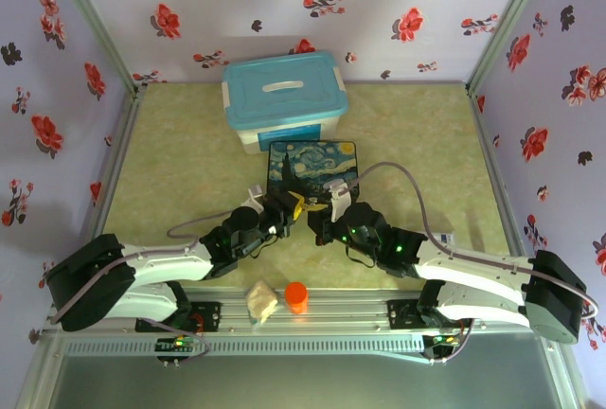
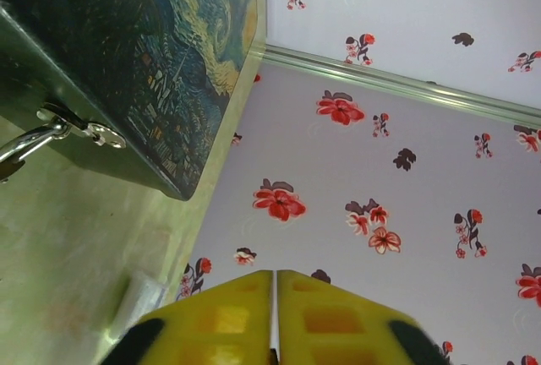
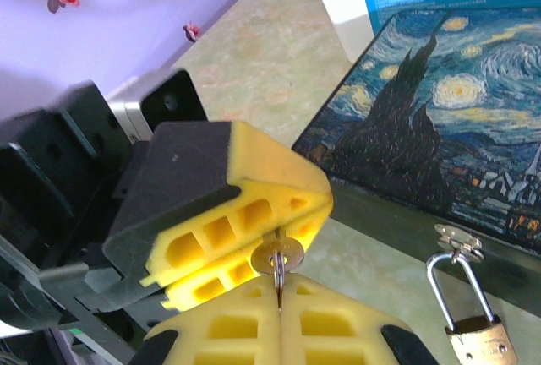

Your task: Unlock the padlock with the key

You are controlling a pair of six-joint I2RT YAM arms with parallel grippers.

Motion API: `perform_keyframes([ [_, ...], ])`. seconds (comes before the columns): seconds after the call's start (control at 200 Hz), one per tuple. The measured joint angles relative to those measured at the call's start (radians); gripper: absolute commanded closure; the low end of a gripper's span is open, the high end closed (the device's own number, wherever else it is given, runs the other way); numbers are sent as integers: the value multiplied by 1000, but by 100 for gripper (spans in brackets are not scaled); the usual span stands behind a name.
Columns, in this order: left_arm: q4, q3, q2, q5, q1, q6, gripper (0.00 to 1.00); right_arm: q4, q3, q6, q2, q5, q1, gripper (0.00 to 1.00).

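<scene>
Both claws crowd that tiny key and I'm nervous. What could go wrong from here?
The right claw pinches the key by its blade; the shut left claw at its head could twist it loose. The padlock hangs free on the clasp, so it may swing away from the key.

Your padlock [image 3: 473, 323] hangs from the clasp [image 3: 456, 238] on the front wall of the painted box [image 3: 423, 120]. It has a small brass body under a thin silver shackle and hangs upright. Both shackle legs seem seated in the body, though the frame edge cuts the body off. Your key [image 3: 277, 259] sits just off that same front wall, left of the padlock in the right wrist view and clear of it. Its round silvery head with a hole points up, and its blade points down, pinched in the right gripper [image 3: 279, 297].
</scene>
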State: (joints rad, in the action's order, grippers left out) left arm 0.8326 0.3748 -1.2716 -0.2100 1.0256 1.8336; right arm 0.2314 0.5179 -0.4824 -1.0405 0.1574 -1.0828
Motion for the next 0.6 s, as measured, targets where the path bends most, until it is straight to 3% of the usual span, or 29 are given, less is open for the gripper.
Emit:
perform_keyframes([
  [0.15,-8,0,5,6,-5,-16,100,8,-7,0,0,0,0,99],
  [0.2,-21,0,18,12,-10,-43,100,10,-7,-5,0,-2,0,71],
  [0.255,-55,0,45,11,-18,-85,100,13,-7,-8,0,-2,0,31],
  [0.325,-147,11,103,8,-43,-188,100,21,-7,-17,8,-20,16,12],
  [0.46,-352,103,229,8,-75,-464,100,111,-52,-71,88,-148,118,6],
  [0.6,-428,171,348,61,-106,-741,100,279,-116,-161,170,-304,254,7],
])
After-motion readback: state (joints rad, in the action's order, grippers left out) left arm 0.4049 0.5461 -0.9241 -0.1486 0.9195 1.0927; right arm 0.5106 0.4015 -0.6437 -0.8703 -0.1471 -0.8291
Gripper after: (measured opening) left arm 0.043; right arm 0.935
